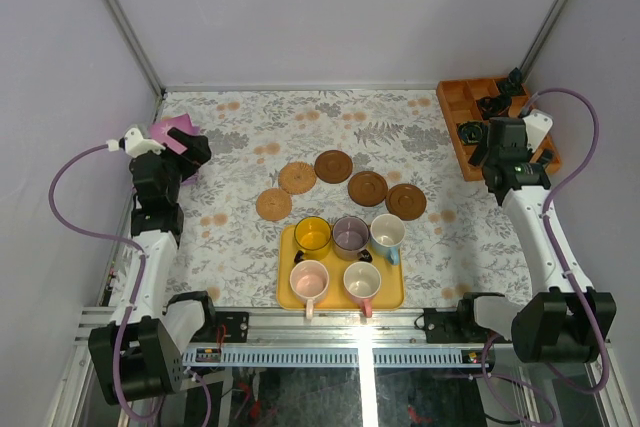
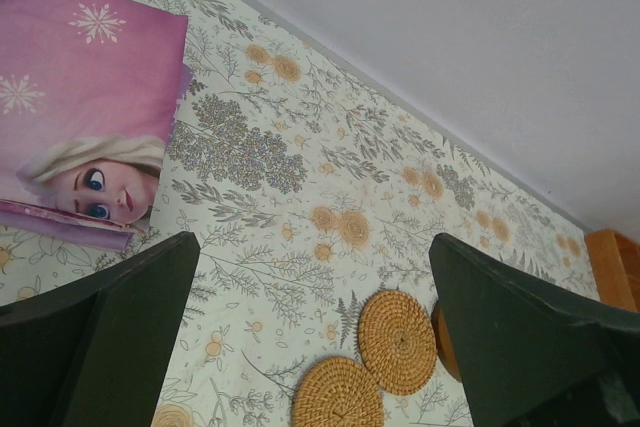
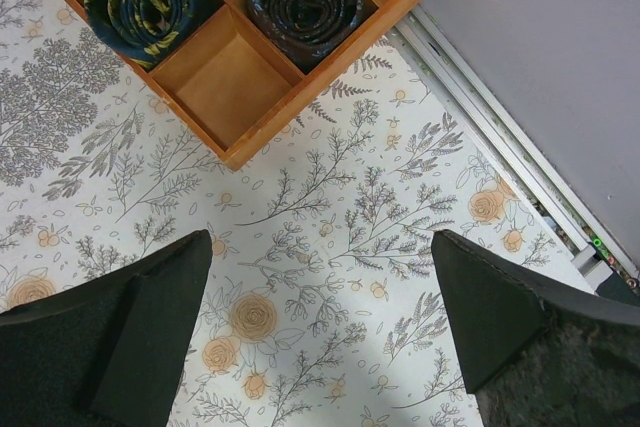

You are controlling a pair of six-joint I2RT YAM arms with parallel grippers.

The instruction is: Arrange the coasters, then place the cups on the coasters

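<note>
Two tan woven coasters and three dark brown coasters lie in a loose arc mid-table. On the yellow tray in front stand the cups: yellow, purple-grey, light blue and two pale pink. My left gripper hangs open at the far left. The tan coasters show beyond it. My right gripper is open over bare cloth at the far right.
A pink picture cloth lies by the left gripper. An orange compartment tray with rolled dark items sits at the back right, just beyond the right gripper. Grey walls enclose the flowered tablecloth.
</note>
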